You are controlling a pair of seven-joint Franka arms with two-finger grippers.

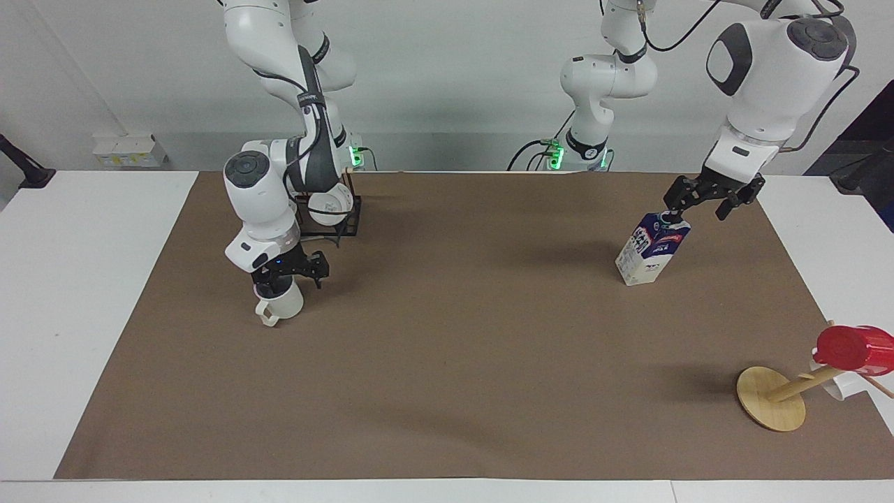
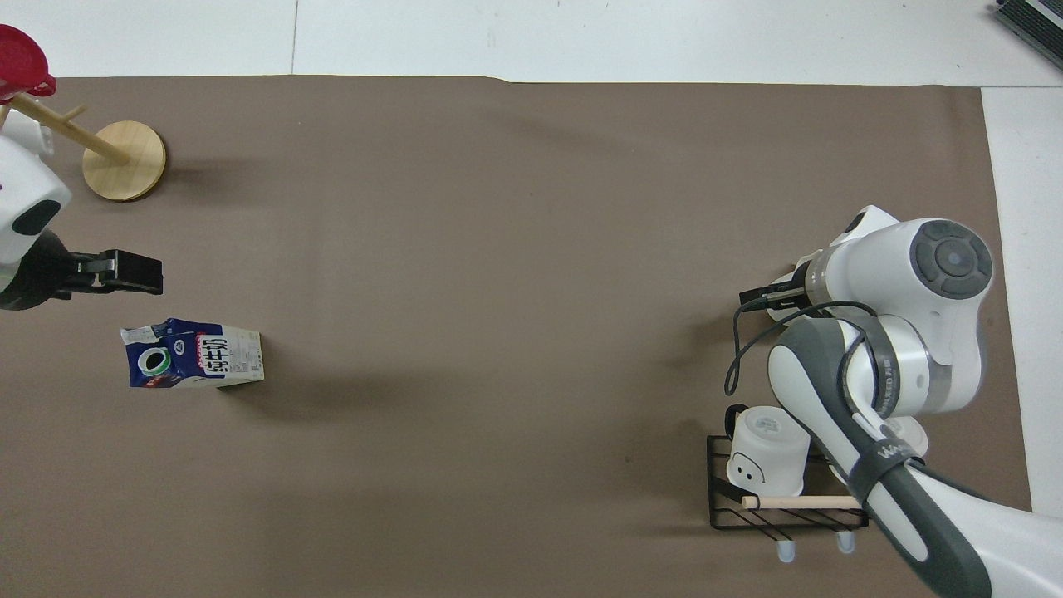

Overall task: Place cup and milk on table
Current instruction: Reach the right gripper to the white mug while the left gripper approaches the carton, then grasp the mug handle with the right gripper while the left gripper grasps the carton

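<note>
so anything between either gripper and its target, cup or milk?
Nothing visible. The right gripper is at the cup rim, with the rack of mugs nearer the robots and off its path. The left gripper is higher than the milk and off to one side, bare mat around it.

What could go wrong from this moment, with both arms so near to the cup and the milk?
1. The right end effector is down at the rim of the cup, with one finger apparently inside. A hold on the rim alone could let the cup swing or slip.
2. The left end effector is still above the top of the milk, off to one side. A touch near the top might tip the carton over on the table.
</note>
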